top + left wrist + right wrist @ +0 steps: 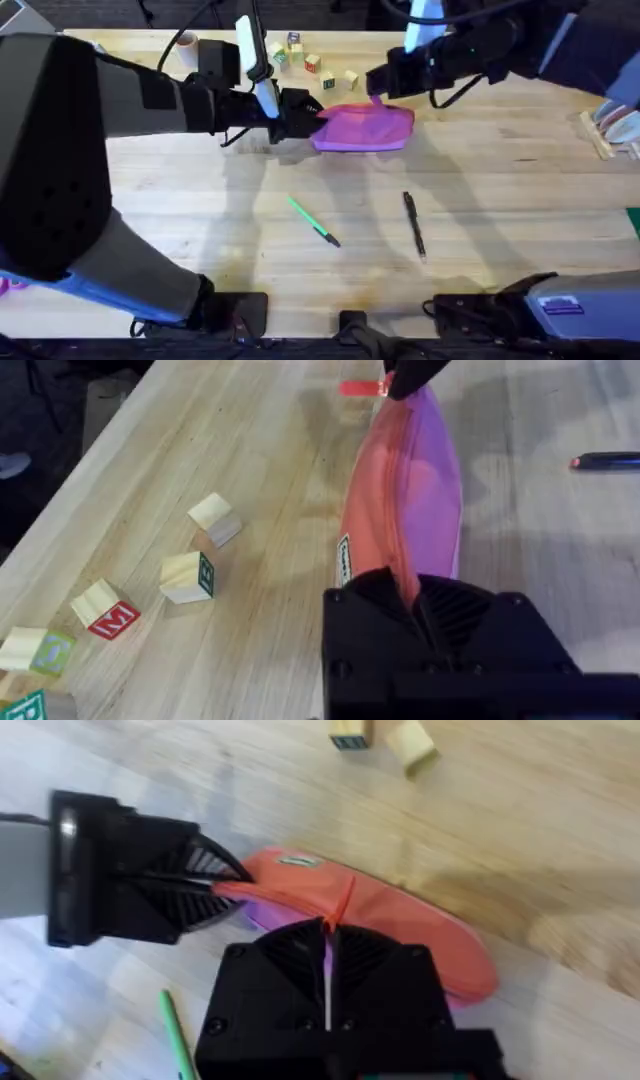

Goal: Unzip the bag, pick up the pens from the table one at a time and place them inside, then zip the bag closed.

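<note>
Left arm (pixel 110 100): bulky matte black shell, grey link, blue trim at overhead 8 o'clock; white upright piece near its wrist; left gripper (pixel 420 625): black boxy body, ribbed triangular jaws. Right arm (pixel 450 55): black links, loose black cable looping below, white-blue part at 12 o'clock; right gripper (pixel 328 970): black, ribbed jaws; grey base with purple label at 4 o'clock.
</note>
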You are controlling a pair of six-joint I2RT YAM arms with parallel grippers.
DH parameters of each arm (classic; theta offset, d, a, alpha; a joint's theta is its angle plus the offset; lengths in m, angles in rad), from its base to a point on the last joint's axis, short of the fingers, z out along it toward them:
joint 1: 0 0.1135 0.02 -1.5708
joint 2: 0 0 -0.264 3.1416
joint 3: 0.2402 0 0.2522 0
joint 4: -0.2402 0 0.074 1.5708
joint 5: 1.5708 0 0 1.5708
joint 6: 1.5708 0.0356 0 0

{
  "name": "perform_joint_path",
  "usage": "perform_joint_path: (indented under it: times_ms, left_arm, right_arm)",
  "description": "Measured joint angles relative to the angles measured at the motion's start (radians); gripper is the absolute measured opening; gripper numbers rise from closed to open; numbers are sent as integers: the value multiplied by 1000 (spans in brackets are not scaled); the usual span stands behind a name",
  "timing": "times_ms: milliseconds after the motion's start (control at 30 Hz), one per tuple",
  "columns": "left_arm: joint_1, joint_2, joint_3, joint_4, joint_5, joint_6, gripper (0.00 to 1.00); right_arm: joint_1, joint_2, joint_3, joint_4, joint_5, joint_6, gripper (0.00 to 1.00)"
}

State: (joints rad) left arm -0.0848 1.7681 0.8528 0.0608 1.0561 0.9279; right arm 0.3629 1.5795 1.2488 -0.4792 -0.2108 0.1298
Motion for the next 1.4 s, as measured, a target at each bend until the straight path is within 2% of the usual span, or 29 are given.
perform_joint_path:
  times_ms: [267,633,967,1033,1067,1100,1267,1300,1400]
  left_arm:
    - [5,0,0,0,-1,0,42]
    - [5,0,0,-1,3,0,42]
    - [5,0,0,-4,6,0,42]
    - [5,0,0,-3,6,0,42]
    - [5,0,0,-2,6,0,42]
    - [3,0,0,-2,5,0,42]
    - [2,0,0,-1,5,0,42]
    - [2,0,0,-1,5,0,42]
    - [2,0,0,-1,5,0,43]
  right_arm:
    - [67,3,0,63,2,41,33]
    - [186,77,0,201,-16,85,33]
    - [226,92,0,226,-7,104,35]
    - [226,92,0,227,-7,108,104]
    - [226,92,0,235,-18,111,183]
    - [228,91,0,246,-26,113,217]
    - [196,11,1,114,-4,102,941]
    - [185,-10,1,88,13,92,983]
    - [157,-72,1,15,57,57,996]
